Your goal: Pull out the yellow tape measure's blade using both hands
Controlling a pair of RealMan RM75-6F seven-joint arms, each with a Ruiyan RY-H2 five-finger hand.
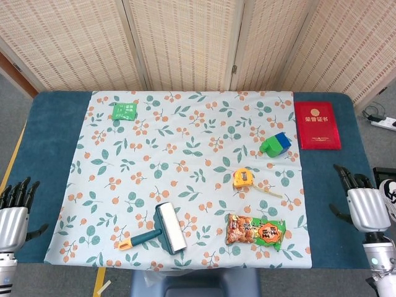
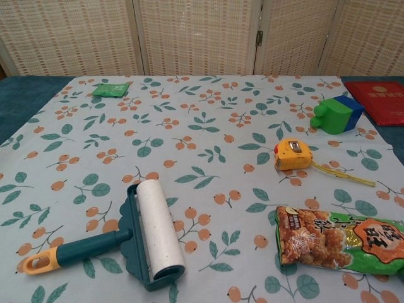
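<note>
The yellow tape measure [image 1: 243, 177] lies on the floral cloth right of centre, and the chest view shows it too [image 2: 293, 155]. A short length of yellow blade [image 1: 270, 191] trails from it toward the front right [image 2: 344, 175]. My left hand [image 1: 15, 213] hovers at the table's front left corner, fingers apart and holding nothing. My right hand [image 1: 360, 206] is at the front right edge, fingers spread and empty, well to the right of the tape measure. Neither hand appears in the chest view.
A lint roller [image 1: 162, 230] lies at the front centre. A snack bag [image 1: 256, 232] sits just in front of the tape measure. A green and blue block [image 1: 275, 143] is behind it. A red certificate [image 1: 317, 125] and a green packet [image 1: 124, 111] lie further back.
</note>
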